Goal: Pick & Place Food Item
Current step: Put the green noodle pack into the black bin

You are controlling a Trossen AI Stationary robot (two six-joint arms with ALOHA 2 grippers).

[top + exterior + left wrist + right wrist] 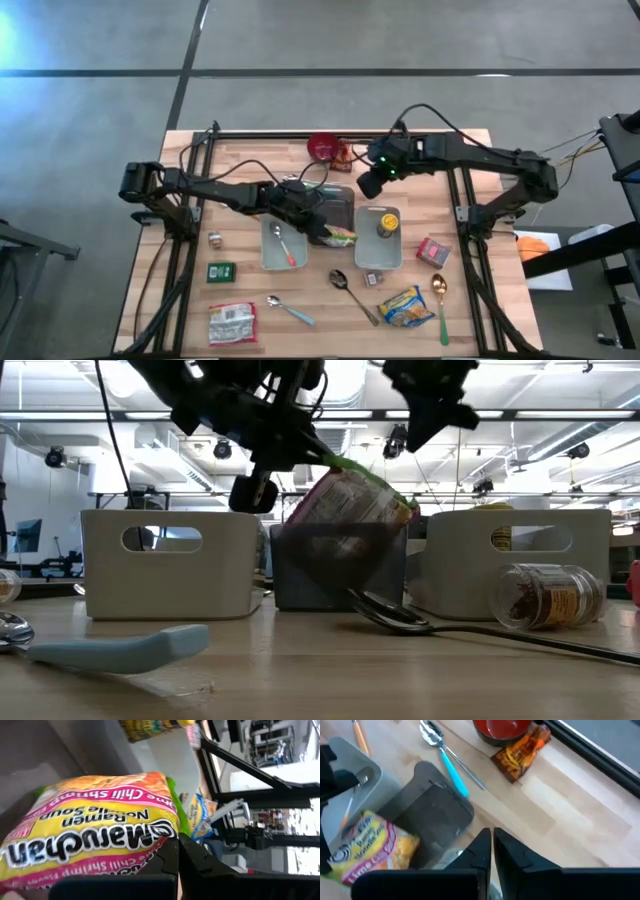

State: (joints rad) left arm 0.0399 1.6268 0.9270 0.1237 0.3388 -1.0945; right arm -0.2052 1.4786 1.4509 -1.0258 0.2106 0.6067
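**A:** Left wrist view first: we see the left gripper (176, 865) with its jaws clamped on one edge of a ramen packet (95, 830), yellow and pink, which fills much of the left half of the frame.

**B:** And from above?

**A:** From above, the left gripper (305, 208) holds that ramen packet (338, 236) at the near rim of the dark bin (340, 200) in the middle of the desk (470, 330). In the low view the packet (350, 510) hangs tilted, its lower part dipping into the dark bin (340, 575), so it is not yet resting inside.

**B:** Where is the other arm?

**A:** The right gripper (370, 183) hovers just beyond the dark bin, jaws pressed together on nothing. A white bin (279, 245) sits to one side of the dark one, another white bin (378, 240) to the other.

**B:** What could go wrong?

**A:** We judge the packet sits crooked on the rim; released now, it could tip out onto the desk. The two arms are also close, so a careless move could make them collide.
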